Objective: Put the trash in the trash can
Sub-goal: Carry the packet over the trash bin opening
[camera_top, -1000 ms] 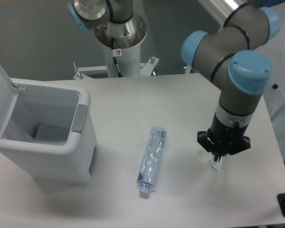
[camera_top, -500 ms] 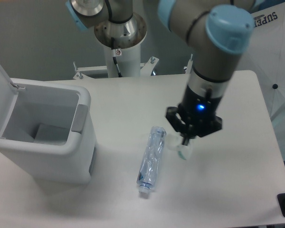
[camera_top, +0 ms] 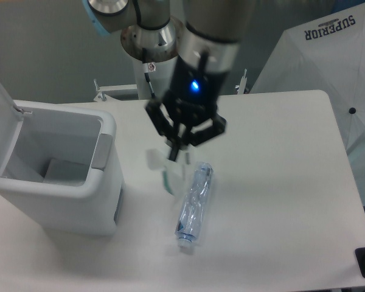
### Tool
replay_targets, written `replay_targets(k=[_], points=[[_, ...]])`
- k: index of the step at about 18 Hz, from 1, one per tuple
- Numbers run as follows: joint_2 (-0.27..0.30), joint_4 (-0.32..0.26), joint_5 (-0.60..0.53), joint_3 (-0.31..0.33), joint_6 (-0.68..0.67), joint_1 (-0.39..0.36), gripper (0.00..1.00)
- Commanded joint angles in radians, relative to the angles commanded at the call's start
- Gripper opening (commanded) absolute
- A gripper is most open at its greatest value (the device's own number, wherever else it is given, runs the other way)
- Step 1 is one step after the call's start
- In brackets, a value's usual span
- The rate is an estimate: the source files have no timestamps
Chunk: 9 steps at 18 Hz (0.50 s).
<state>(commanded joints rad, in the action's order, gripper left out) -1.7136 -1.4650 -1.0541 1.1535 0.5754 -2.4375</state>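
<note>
Where the white table [camera_top: 280, 201] fills most of the view, the largest item on it is the trash can [camera_top: 79, 201], a boxy white bin at the left with its hinged lid [camera_top: 0, 128] raised and a grey panel [camera_top: 101, 150] on the side facing the arm. Next, the UR5e arm [camera_top: 210, 36], grey, reaching down from the top, a blue light lit on its wrist. Next, the crushed clear bluish plastic bottle [camera_top: 194, 204], lying flat near the table's middle, white cap [camera_top: 184, 245] toward the near edge, to the right of the bin and apart from it. Next, the black gripper [camera_top: 173, 155], above the gap between bin and bottle, fingers pinched on the top of the clear plastic packet [camera_top: 164, 173]. Last, that packet, hanging below the fingers off the table, a green mark showing on it, just left of the bottle's upper end.
</note>
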Motion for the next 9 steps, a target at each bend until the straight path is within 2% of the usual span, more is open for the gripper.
replay_targets(k=[6, 9], points=[[0.075, 0.006, 0.156, 0.008, -0.098, 0.041, 0.0], [0.081, 0.02, 0.224, 0.008, -0.132, 0.066, 0.0]])
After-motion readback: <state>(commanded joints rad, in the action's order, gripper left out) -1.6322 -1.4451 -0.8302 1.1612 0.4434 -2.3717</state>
